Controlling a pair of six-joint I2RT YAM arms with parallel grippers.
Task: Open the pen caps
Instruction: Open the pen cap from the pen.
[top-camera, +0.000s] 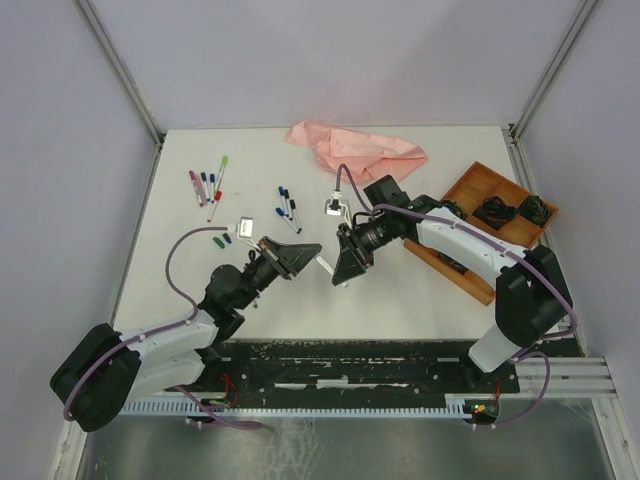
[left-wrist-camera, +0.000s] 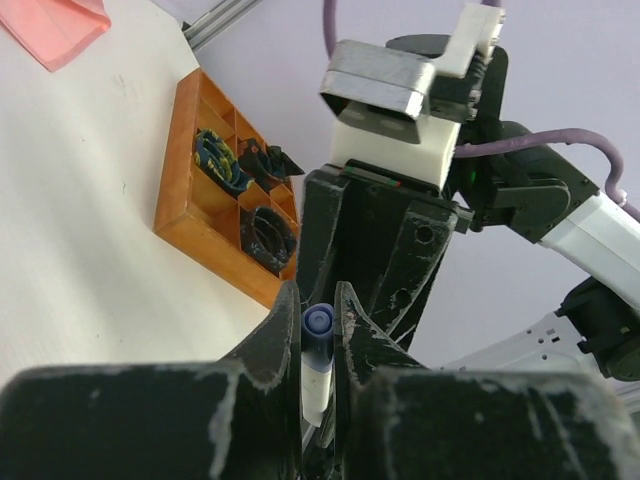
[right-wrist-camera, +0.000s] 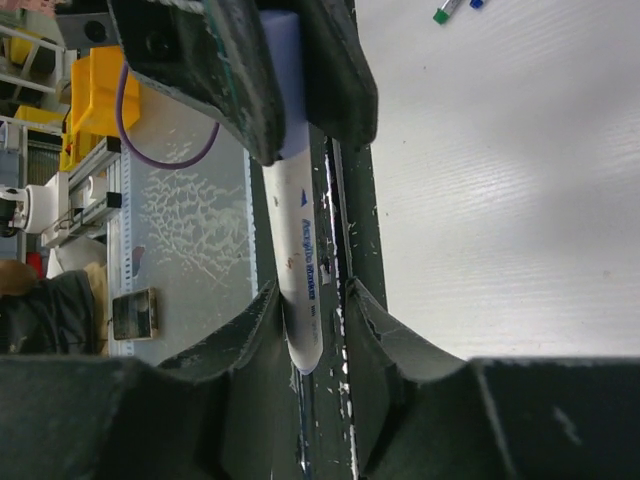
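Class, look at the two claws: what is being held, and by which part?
A white marker pen. The left claw pinches its blue end; the right claw flanks the barrel's other end with a gap, apparently not gripping.

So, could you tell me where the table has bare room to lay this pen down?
The widest bare patch of table is the near strip, on this side of the held pen. The far-left corner, beyond the left pens, is free too. It is crowded around the middle pens, the pink cloth and the wooden tray.

Top camera overlooks the table (top-camera: 260, 150); opposing wrist cameras closely share the pen (left-wrist-camera: 317, 380).
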